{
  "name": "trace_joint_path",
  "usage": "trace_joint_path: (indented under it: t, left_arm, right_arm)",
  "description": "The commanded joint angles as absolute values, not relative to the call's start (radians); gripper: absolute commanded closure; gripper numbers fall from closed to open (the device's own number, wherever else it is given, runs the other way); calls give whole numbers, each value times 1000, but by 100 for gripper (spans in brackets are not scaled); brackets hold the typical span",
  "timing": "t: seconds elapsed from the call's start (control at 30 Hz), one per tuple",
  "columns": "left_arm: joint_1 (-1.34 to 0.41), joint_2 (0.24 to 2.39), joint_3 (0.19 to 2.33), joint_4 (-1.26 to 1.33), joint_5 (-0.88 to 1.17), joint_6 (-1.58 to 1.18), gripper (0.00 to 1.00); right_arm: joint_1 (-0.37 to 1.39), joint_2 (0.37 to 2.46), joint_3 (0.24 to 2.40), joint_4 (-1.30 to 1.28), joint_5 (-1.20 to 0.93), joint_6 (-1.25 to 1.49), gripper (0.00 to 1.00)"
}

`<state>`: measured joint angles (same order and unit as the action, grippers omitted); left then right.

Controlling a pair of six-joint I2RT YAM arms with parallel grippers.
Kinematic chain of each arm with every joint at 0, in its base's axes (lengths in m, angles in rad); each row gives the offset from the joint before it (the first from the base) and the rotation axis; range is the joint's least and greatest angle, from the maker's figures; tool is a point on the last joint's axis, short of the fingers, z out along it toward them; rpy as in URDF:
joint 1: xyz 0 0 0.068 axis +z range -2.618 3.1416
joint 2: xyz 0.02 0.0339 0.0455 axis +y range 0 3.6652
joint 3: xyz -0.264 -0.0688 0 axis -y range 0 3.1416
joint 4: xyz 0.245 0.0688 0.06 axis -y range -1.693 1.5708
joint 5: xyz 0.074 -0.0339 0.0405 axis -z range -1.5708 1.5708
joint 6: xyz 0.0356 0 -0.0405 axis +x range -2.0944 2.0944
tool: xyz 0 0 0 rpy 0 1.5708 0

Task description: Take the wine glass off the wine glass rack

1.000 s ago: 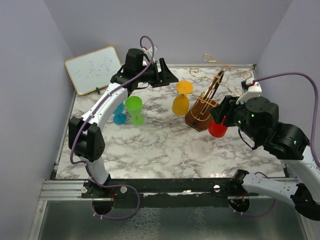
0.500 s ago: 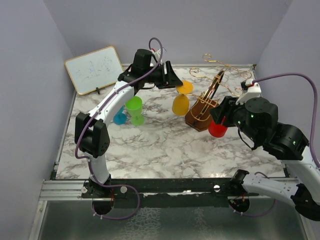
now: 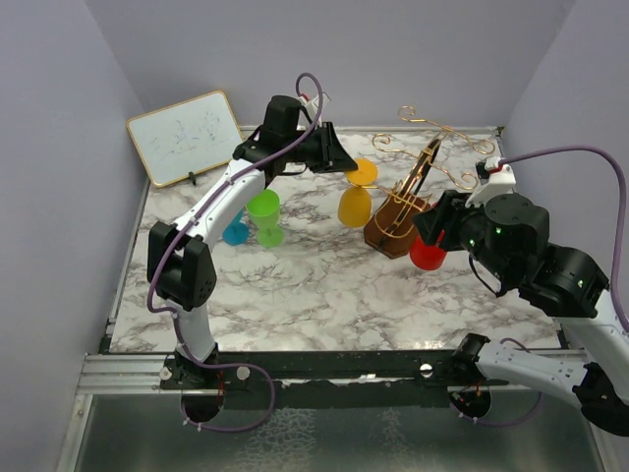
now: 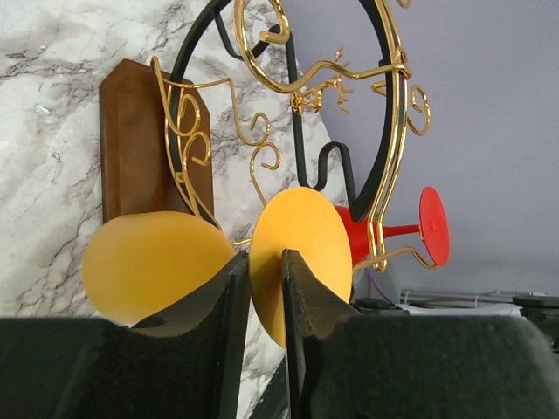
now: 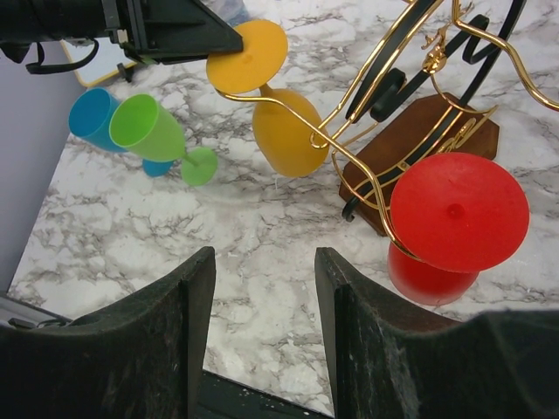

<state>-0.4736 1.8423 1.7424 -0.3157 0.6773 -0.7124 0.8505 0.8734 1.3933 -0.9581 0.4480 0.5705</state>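
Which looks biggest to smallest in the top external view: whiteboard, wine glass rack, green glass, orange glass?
1. wine glass rack, counting its whole wire spread.
2. whiteboard.
3. green glass and orange glass look about alike; the orange one hangs nearer the camera, so no ranking.

Top cam overhead-rear; wrist cams close, all sharing rack (image 3: 397,228).

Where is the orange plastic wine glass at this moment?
In the top view the orange plastic wine glass hangs upside down on the left side of the gold wire rack, with the left hand close at its foot.
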Motion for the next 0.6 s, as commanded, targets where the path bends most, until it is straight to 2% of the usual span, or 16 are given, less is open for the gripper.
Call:
trace_joint_path:
  t: [0.0, 0.17, 0.43, 0.57]
  left_arm:
    - [-480, 1813, 1754, -366, 644, -665, 82]
    - [-480, 1787, 1759, -391, 608, -654, 90]
    - [-480, 1752, 1738, -380, 613, -676, 98]
    - [-480, 1725, 1699, -333, 644, -709, 99]
  right_arm:
    - [850, 861, 1378, -912, 448, 564, 51]
    - [850, 860, 1369, -900, 438, 565, 51]
    - [850, 856, 1363, -885, 431, 568, 51]
    - [850, 852, 1361, -882, 431, 569, 52]
